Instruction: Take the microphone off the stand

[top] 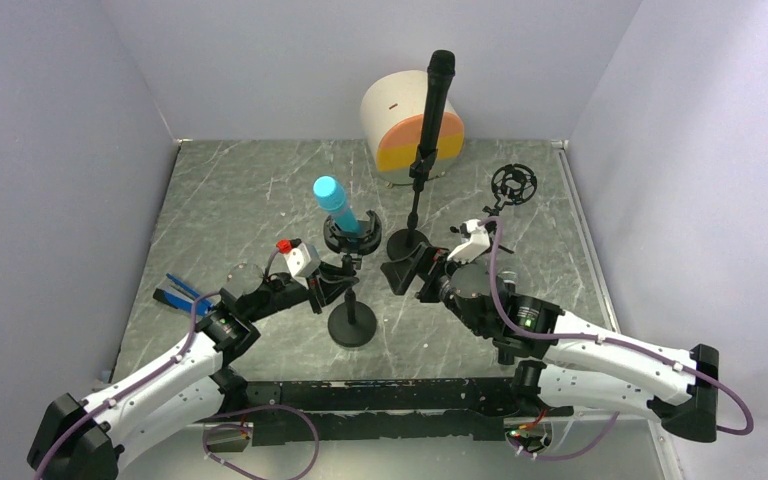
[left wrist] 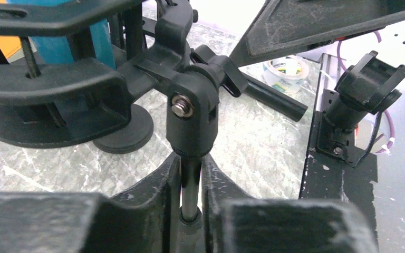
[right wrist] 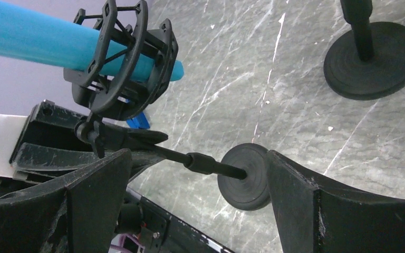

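Observation:
A blue microphone [top: 335, 205] sits tilted in a black shock mount [top: 350, 236] on a short stand with a round base [top: 352, 325]. My left gripper [top: 332, 287] is shut on the stand's pole [left wrist: 191, 184] just under the swivel joint. My right gripper [top: 410, 270] is open and empty just right of the stand, its jaws wide apart. In the right wrist view the microphone [right wrist: 31, 39], the mount [right wrist: 121, 68] and the base [right wrist: 245, 176] lie ahead of the open right gripper [right wrist: 198, 158], which touches none of them.
A black microphone [top: 438, 90] stands on a taller stand with a round base [top: 407, 245] just behind. A white and orange cylinder [top: 410, 125] is at the back. An empty shock mount [top: 513, 185] is at the right, a blue tool [top: 180, 293] at the left.

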Action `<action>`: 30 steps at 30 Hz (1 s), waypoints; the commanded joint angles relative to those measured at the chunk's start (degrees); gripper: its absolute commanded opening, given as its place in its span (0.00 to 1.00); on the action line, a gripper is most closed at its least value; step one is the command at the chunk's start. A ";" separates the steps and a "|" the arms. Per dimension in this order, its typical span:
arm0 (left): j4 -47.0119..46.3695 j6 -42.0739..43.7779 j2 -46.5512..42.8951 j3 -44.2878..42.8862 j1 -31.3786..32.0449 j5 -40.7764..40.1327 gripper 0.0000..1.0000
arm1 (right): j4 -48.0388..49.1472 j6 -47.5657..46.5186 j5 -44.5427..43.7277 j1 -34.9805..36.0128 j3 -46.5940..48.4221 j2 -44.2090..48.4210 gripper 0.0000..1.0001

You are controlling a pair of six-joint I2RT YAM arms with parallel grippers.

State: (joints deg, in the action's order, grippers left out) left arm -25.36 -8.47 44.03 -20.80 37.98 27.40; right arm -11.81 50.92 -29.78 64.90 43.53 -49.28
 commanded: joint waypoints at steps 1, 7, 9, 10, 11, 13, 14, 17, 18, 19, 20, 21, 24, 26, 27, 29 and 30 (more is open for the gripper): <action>-1.50 -2.37 -2.21 -0.54 0.29 2.33 0.32 | -1.85 -3.48 3.71 -0.12 5.19 -1.04 0.99; 1.19 -3.28 -2.69 -1.33 0.34 3.58 0.40 | -3.08 -4.99 6.05 -0.12 10.12 -4.04 0.99; 1.53 -3.98 -2.80 -1.53 0.35 4.55 0.40 | -2.41 -5.23 6.92 -0.08 10.64 -4.55 0.99; 1.77 -4.36 -2.85 -1.62 0.33 5.03 0.41 | -1.74 -5.43 7.41 -0.10 10.69 -4.67 0.99; 2.26 -4.58 -3.00 -1.89 0.32 5.48 0.41 | -1.05 -5.78 7.76 -0.07 10.63 -4.81 0.99; 4.36 -5.27 -3.38 -2.59 0.31 5.48 0.41 | 0.04 -6.36 8.43 -0.10 10.66 -5.07 0.99; 5.45 -5.61 -3.66 -3.01 0.30 5.44 0.42 | 0.40 -6.58 8.71 -0.06 10.76 -5.23 0.99; 8.05 -6.95 -4.58 -4.22 0.36 5.73 0.46 | 0.14 -6.94 8.02 -0.13 11.36 -6.21 0.99; 8.93 -7.63 -4.91 -4.64 0.35 5.40 0.48 | -0.40 -6.96 7.72 -0.13 11.78 -6.58 0.99; 9.65 -8.28 -5.20 -4.96 0.32 5.28 0.50 | -0.74 -7.19 7.69 -0.13 12.29 -6.95 0.99; 10.38 -8.69 -5.57 -5.35 0.26 5.35 0.52 | -0.91 -7.48 7.86 -0.14 12.85 -7.16 0.99; 11.29 -9.10 -5.81 -5.84 0.26 5.39 0.53 | -0.88 -7.62 8.15 -0.23 13.22 -7.36 0.99; 13.48 -10.48 -6.63 -7.23 0.31 4.43 0.55 | 0.01 -8.13 9.38 -0.23 13.76 -7.70 0.99; 14.07 -10.61 -7.29 -7.65 0.28 4.04 0.55 | 0.50 -8.23 9.68 -0.35 13.94 -7.76 0.99; 14.25 -10.76 -7.54 -7.61 0.27 3.69 0.56 | 0.73 -8.31 9.72 -0.38 13.95 -7.87 0.99; 14.43 -10.23 -8.00 -7.28 0.29 2.78 0.56 | 0.93 -8.39 9.83 -0.40 14.24 -8.36 0.99; 14.40 -9.77 -8.07 -6.94 0.27 2.41 0.56 | 0.69 -8.39 9.98 -0.53 14.59 -8.76 0.99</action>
State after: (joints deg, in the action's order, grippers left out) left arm -11.70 -17.67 37.04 -26.06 38.09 31.16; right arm -13.45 43.83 -20.84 64.73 55.09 -57.32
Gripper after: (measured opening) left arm 0.557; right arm 0.989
